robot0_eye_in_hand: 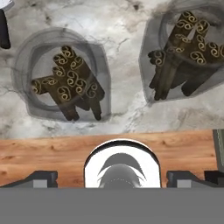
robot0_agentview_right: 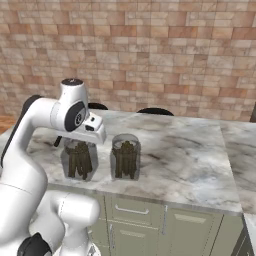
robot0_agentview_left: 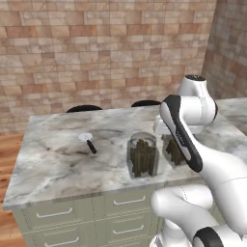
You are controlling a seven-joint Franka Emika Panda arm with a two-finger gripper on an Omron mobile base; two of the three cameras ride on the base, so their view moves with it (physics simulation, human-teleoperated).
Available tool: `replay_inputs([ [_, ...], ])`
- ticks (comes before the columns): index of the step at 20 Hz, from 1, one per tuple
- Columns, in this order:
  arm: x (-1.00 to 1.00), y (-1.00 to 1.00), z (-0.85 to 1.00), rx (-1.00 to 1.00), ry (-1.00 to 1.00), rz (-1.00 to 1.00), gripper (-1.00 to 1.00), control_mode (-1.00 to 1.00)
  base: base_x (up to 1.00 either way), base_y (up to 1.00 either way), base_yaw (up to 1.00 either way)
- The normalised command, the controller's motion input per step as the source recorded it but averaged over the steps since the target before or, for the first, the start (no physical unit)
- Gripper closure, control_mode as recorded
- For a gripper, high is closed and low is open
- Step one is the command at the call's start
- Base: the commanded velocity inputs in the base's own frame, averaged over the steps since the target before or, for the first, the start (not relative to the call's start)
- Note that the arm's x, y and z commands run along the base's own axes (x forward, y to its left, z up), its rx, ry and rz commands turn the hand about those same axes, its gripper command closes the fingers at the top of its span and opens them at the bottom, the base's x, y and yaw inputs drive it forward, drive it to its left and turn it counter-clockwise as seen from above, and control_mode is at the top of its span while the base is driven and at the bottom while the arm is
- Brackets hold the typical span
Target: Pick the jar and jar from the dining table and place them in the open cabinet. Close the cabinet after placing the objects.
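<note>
Hovering above dining table (robot0_agentview_left: pixel 58 169), fingers open.
Supporting two jars (robot0_agentview_left: pixel 142 155) (robot0_agentview_right: pixel 125 156) on veined marble; facing brick wall (robot0_agentview_left: pixel 96 53).

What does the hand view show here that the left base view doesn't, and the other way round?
Hand view: the two jars seen from above, so the brown sticks in the left jar and right jar show curled ends, with wood floor past the table edge.

Left base view: the arm rising at the right, covering part of the farther jar, the drawer fronts under the marble, two dark chair backs and the brick wall.

Both: the jars standing apart on the marble table, and the black-handled utensil.
</note>
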Motion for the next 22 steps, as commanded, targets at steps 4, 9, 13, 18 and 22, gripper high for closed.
replay_inputs([
  [4,-0.02,0.0,-0.06,0.0,0.01,0.0,-1.0,-1.0,0.0,0.0,0.0],
  [9,0.19,0.31,-0.01,-0.03,0.06,-0.05,-1.0,-1.0,0.0,0.0,0.0],
  [13,0.28,0.41,0.0,-0.03,0.18,-0.1,-1.0,-1.0,0.0,0.0,0.0],
  [18,0.22,0.08,0.02,0.0,0.24,-0.05,-1.0,-1.0,0.0,0.0,0.0],
  [22,0.24,0.0,0.13,0.0,0.24,0.0,-1.0,-1.0,0.0,0.0,0.0],
])
